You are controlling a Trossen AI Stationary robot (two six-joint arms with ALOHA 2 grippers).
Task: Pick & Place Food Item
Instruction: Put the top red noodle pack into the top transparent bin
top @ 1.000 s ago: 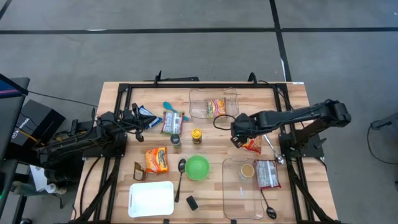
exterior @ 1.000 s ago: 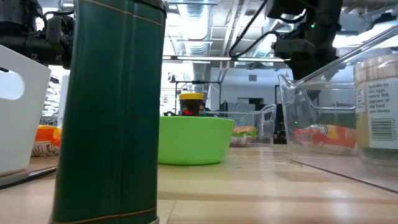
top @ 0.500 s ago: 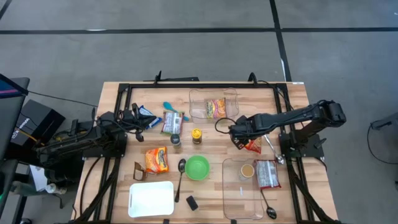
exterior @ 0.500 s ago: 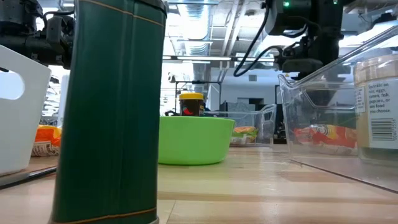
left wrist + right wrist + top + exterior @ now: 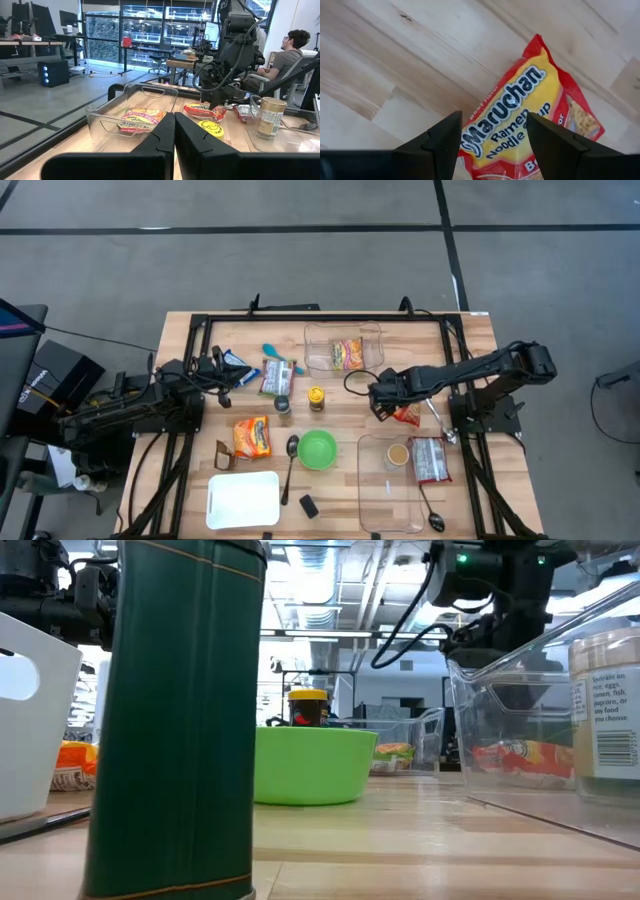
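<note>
Even overhead light, foreground perhaps blurred

The tabletop [image 5: 200, 360] is pale wood planks in a black frame, standing on a grey concrete floor [image 5: 300, 270] crossed by dark lines. Beyond it lies an open workshop: tall windows [image 5: 150, 30] with dark frames, desks [image 5: 30, 45] carrying monitors [image 5: 67, 17], a dark computer tower [image 5: 52, 72] with blue lights, and a ceiling [image 5: 340, 590] of ducts and bright lights. A person [image 5: 290, 55] sits at a desk.
</note>
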